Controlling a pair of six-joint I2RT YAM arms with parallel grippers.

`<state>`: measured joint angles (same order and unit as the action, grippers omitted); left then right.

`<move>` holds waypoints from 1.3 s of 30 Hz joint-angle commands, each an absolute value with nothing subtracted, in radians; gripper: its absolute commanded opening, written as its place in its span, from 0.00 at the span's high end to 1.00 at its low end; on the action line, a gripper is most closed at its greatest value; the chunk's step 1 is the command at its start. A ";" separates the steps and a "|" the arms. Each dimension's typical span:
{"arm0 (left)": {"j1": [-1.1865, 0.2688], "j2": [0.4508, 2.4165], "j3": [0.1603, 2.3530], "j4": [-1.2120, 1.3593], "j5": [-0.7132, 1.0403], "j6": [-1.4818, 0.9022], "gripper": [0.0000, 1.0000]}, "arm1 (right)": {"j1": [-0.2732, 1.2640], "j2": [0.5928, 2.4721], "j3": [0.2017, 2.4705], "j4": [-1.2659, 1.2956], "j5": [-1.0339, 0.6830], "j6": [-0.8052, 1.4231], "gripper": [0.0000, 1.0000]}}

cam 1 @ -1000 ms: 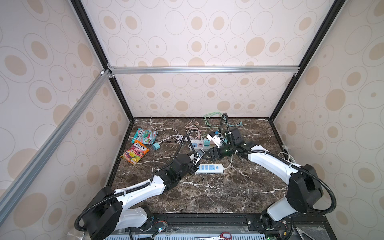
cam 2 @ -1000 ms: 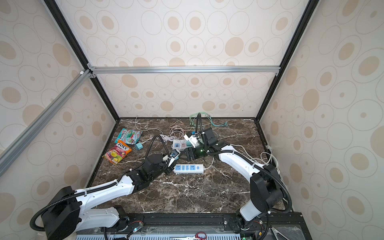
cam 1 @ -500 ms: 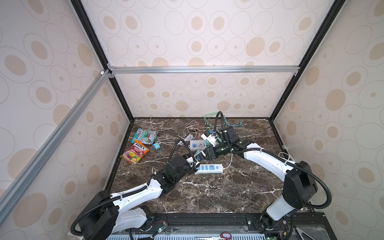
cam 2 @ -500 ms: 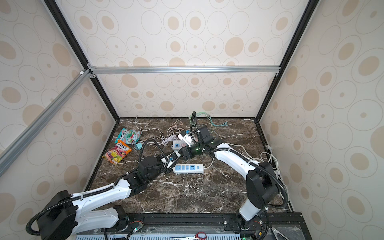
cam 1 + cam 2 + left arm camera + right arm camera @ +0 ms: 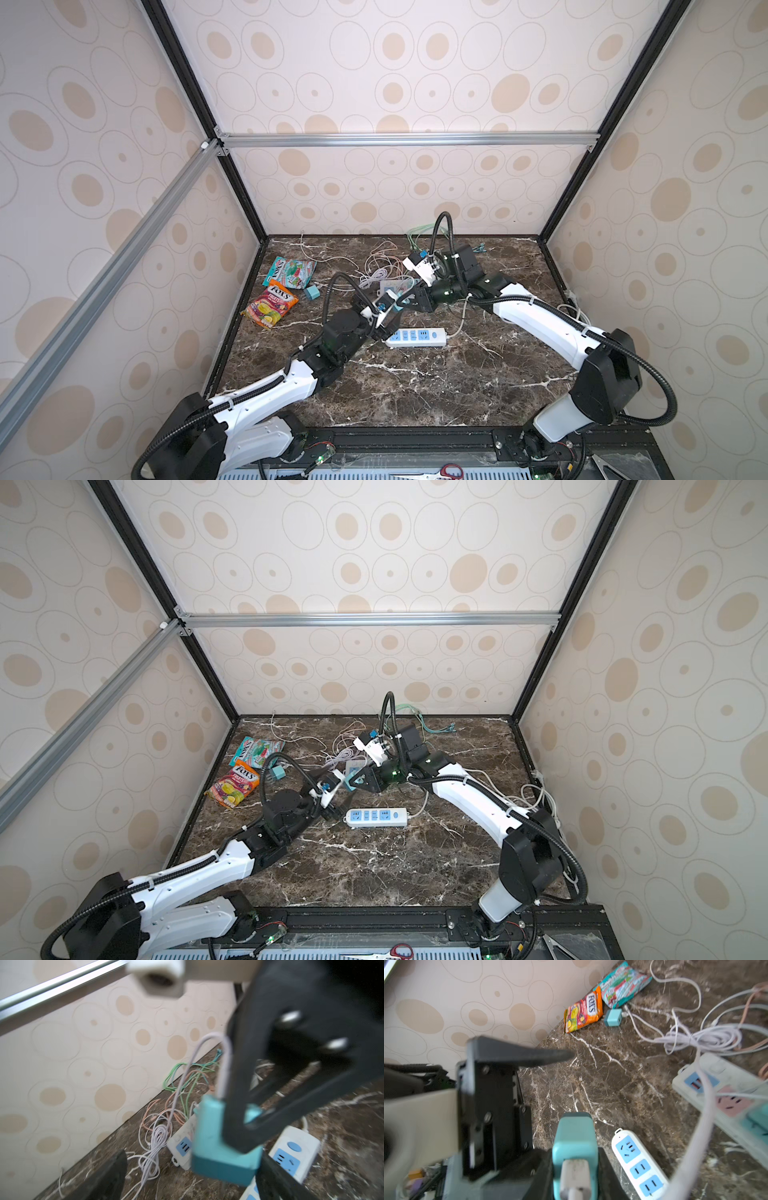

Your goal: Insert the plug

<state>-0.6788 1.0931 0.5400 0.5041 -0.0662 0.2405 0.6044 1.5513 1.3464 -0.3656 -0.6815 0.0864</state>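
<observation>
Plug (image 5: 574, 1130) pinched by right gripper (image 5: 575, 1159), clear of power strip (image 5: 415, 337); left gripper (image 5: 193, 1167) spread

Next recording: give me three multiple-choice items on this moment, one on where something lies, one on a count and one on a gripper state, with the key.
1. On the table, the loose teal charger lies:
A) next to the orange candy bag
B) at the front edge
C) against the right wall

2. Candy bags on the table:
A) one
B) two
C) four

3. The corded teal plug is held by:
A) the left gripper
B) the right gripper
C) neither

Key:
1 A: the charger sits on the marble right beside the orange bag.
2 B: only the orange bag and a green candy bag show, near the left wall.
3 B: the right gripper's fingers clamp the plug in both wrist views, while the left gripper's fingers stand wide apart.
</observation>
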 commanded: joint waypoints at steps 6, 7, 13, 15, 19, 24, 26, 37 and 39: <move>-0.479 1.185 0.668 0.486 -0.094 0.009 0.02 | 0.606 1.457 1.509 -0.523 -0.754 -0.167 1.00; -0.477 1.212 0.688 0.483 -0.083 0.012 0.02 | 0.606 1.458 1.522 -0.531 -0.755 -0.177 1.00; -0.474 1.371 0.804 0.488 0.124 0.045 0.02 | 0.608 1.449 1.544 -0.524 -0.782 -0.203 1.00; -0.477 1.412 0.815 0.511 0.267 0.064 0.02 | 0.607 1.446 1.543 -0.520 -0.782 -0.209 1.00; -0.476 1.439 0.770 0.595 0.463 0.078 0.02 | 0.609 1.439 1.533 -0.505 -0.784 -0.212 1.00; -0.475 1.494 0.732 0.617 0.403 0.098 0.02 | 0.608 1.437 1.523 -0.495 -0.801 -0.211 1.00; -0.476 1.522 0.727 0.616 0.337 0.109 0.03 | 0.608 1.437 1.520 -0.493 -0.803 -0.212 1.00; -0.476 1.689 0.774 0.583 0.222 0.135 0.13 | 0.609 1.433 1.505 -0.476 -0.819 -0.204 1.00; -0.475 1.710 0.787 0.593 0.168 0.128 0.24 | 0.609 1.430 1.499 -0.473 -0.826 -0.204 1.00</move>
